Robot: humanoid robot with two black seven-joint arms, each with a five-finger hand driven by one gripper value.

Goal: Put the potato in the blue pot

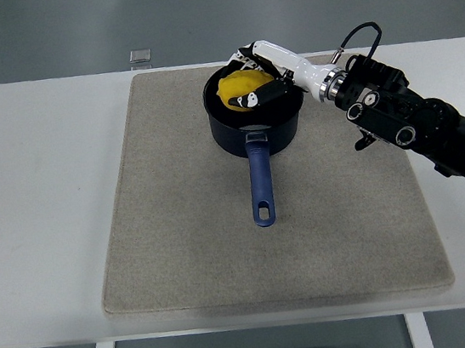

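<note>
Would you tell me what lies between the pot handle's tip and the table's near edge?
In the head view, only bare beige mat lies between the handle and the table edge.

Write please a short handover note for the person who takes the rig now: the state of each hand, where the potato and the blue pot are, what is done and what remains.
Left hand: not in view.
Right hand: reaching in from the right, fingers closed around the yellow potato.
Potato: inside the mouth of the blue pot, at its far side, not yet released; whether it touches the bottom cannot be seen.
Pot: upright on the beige mat, handle pointing to the table's near edge.
Done: potato picked up and brought into the pot.
Left: open the fingers, lift the hand clear of the rim.
</note>
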